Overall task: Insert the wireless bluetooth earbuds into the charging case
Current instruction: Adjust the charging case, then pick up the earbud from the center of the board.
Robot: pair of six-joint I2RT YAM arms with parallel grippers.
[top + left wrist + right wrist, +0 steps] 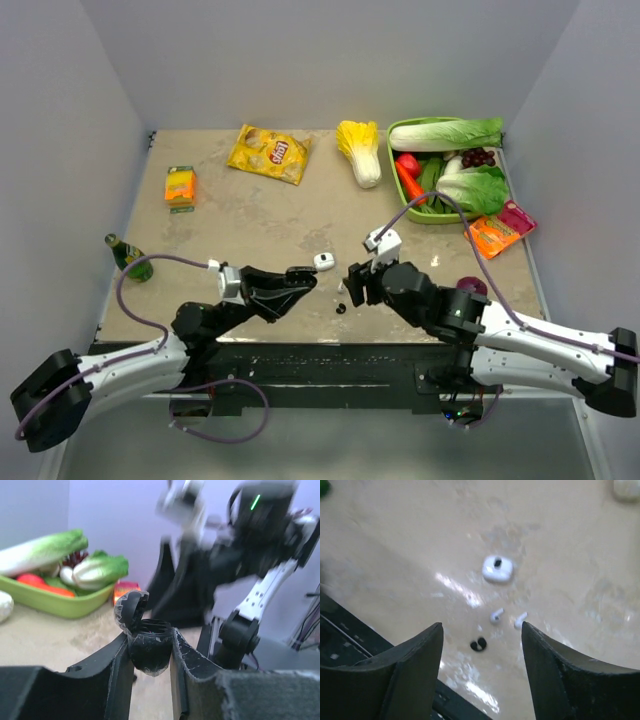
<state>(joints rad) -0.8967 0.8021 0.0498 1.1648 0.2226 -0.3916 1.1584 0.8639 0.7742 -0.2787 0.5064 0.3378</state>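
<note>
Right wrist: empty right gripper [481,629] is gaping over tiny white plastic earbuds [496,615], likely light, slippery, best pinched by stems; left gripper [150,637] is clamping black round charging case [149,655]

The left arm [130,362] and right arm [545,345] each combine white link housings with black joint housings, with a purple cable [128,285] looped alongside. The left end effector [306,276] and right end effector [350,285] each carry two black fingers [192,662], scuffed along the edges, and a white wrist camera [383,241]. A green indicator light [255,502] shows on the right arm.
</note>
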